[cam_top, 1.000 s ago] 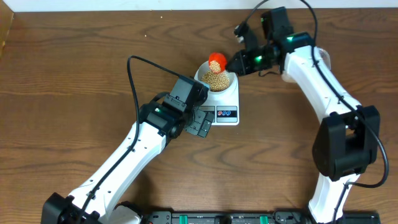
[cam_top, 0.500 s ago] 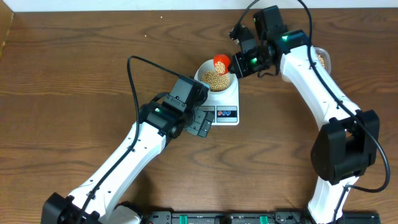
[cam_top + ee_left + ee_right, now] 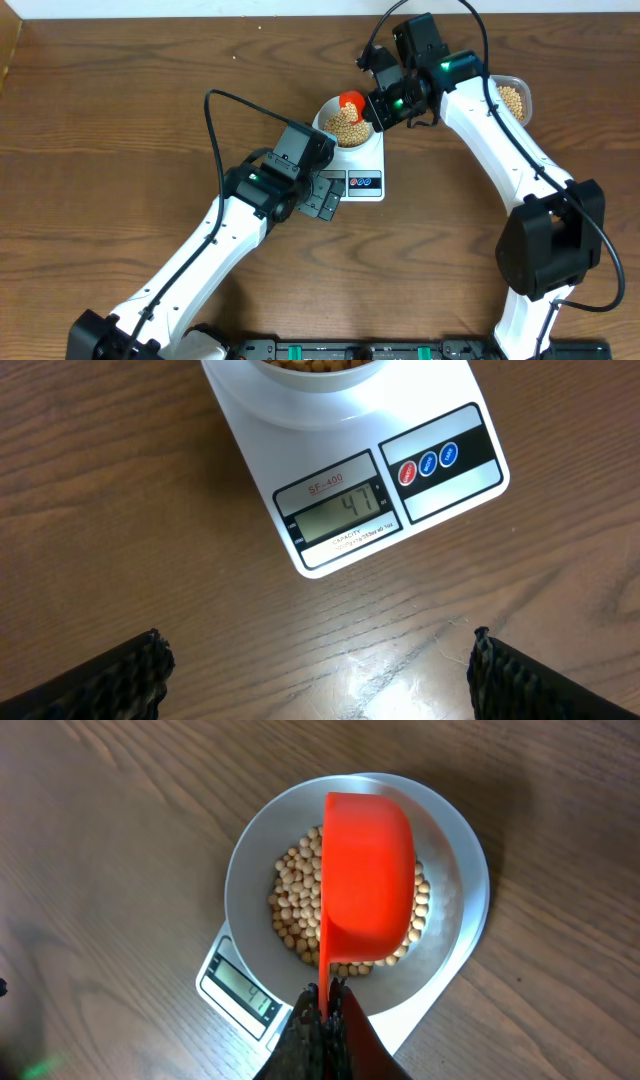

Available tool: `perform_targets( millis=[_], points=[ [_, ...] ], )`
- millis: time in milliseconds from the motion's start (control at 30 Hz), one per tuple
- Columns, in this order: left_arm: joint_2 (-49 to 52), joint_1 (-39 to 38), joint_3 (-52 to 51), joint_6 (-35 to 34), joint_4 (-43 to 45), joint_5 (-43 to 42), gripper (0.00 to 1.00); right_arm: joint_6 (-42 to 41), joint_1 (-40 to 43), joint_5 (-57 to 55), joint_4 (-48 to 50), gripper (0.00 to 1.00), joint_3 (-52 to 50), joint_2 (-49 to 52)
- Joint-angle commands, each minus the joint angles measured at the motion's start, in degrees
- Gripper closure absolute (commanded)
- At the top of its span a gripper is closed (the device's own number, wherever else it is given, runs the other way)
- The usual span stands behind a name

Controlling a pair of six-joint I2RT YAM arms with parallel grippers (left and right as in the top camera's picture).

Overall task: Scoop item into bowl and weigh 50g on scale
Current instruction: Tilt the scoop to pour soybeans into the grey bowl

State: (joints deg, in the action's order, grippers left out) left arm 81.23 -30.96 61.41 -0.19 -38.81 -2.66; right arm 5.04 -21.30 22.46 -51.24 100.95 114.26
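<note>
The white scale (image 3: pixel 366 160) stands mid-table with the white bowl (image 3: pixel 324 116) on it, holding tan beans (image 3: pixel 345 128). In the left wrist view its display (image 3: pixel 338 516) reads 47. My right gripper (image 3: pixel 378 105) is shut on the handle of an orange scoop (image 3: pixel 350 100), held tilted above the bowl. In the right wrist view the scoop (image 3: pixel 368 880) covers the middle of the beans (image 3: pixel 292 900) inside the bowl (image 3: pixel 252 860), above my shut right gripper (image 3: pixel 325 1005). My left gripper (image 3: pixel 318 665) is open and empty over the wood just in front of the scale.
A clear plastic tub (image 3: pixel 513 98) with more beans sits at the back right, behind my right arm. The scale's three round buttons (image 3: pixel 427 462) face my left gripper. Bare wood table lies all round.
My right gripper has stayed over the bowl and slightly turned the orange scoop above the beans. The left arm has not moved.
</note>
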Motion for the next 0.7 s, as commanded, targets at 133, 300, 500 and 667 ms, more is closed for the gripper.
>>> perform_targets(
  millis=[133,300,500,667],
  points=[
    [0.5,0.2,-0.3,-0.3,-0.2,0.1,0.04,1.1,-0.2,0.0,-0.4,0.99,1.4,-2.0],
    [0.5,0.2,-0.3,-0.3,-0.2,0.1,0.04,1.3,-0.2,0.0,-0.4,0.99,1.4,-2.0],
    [0.5,0.2,-0.3,-0.3,-0.2,0.1,0.04,1.5,-0.1,0.0,-0.4,0.99,1.4,-2.0],
    [0.5,0.2,-0.3,-0.3,-0.2,0.1,0.04,2.6,-0.2,-0.1,-0.4,0.99,1.4,-2.0]
  ],
)
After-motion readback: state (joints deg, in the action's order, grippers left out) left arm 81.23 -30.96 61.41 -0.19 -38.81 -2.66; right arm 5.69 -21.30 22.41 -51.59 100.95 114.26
